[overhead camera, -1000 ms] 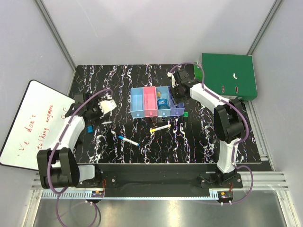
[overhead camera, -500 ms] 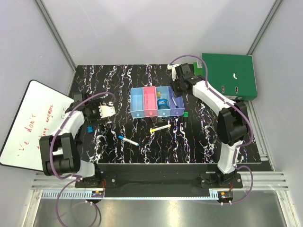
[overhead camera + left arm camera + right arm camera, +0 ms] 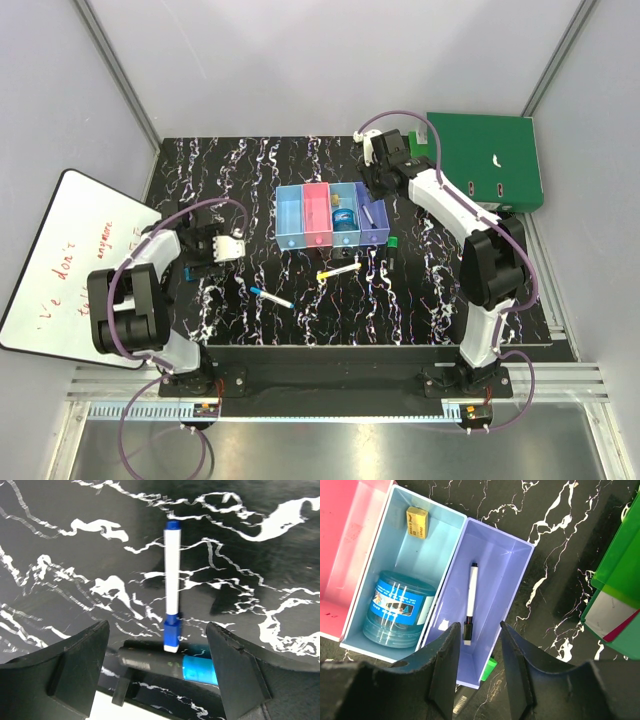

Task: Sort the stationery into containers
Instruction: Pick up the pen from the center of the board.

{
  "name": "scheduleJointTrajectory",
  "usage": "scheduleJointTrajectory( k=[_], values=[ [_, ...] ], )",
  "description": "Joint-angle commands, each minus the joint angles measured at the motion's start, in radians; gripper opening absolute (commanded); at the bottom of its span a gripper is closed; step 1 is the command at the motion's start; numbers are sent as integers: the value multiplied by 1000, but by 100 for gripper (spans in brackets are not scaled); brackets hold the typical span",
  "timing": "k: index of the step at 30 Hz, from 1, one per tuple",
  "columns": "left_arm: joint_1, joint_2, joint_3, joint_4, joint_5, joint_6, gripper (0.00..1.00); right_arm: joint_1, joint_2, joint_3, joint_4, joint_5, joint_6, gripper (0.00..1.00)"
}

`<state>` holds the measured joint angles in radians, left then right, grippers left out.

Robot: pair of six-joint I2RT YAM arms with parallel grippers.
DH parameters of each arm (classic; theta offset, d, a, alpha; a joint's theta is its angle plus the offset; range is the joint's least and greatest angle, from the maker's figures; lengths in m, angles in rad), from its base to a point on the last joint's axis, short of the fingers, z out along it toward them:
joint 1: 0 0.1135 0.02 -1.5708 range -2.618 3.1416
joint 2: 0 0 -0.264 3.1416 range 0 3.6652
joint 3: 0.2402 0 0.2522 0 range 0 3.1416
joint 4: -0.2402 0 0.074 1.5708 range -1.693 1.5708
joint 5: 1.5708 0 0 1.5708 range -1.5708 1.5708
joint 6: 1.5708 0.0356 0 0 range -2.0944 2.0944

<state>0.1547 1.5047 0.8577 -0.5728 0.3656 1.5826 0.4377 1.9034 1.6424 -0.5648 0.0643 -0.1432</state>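
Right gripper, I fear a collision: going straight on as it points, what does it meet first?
Probably the white pen with the black cap, lying in the purple bin; depth is unclear.

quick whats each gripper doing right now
Left gripper: open, holding nothing.
Right gripper: open, holding nothing.

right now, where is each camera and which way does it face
top external: above, behind the arms, facing down at the table; both arms show
left wrist: over the table, facing down at a white marker; left gripper shows open
right wrist: over the purple bin, facing down; right gripper shows open
top and right wrist share the purple bin
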Motion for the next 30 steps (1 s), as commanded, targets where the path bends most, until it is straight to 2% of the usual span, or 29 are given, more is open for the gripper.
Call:
scheduleJointTrajectory(
  k=[1, 7, 18, 30],
  values=[
    [8, 20, 41, -74, 70, 111, 83, 1, -69, 36, 31, 23, -21, 46],
    [17, 97, 95, -111, -11, 177, 80, 1, -84, 14, 32, 25, -21, 46],
    [25, 209, 224, -122, -112, 192, 76, 1, -95, 7, 32, 26, -22, 46],
    [22, 236, 224, -271, -97, 273, 73, 1, -96, 19, 32, 28, -24, 46]
  ],
)
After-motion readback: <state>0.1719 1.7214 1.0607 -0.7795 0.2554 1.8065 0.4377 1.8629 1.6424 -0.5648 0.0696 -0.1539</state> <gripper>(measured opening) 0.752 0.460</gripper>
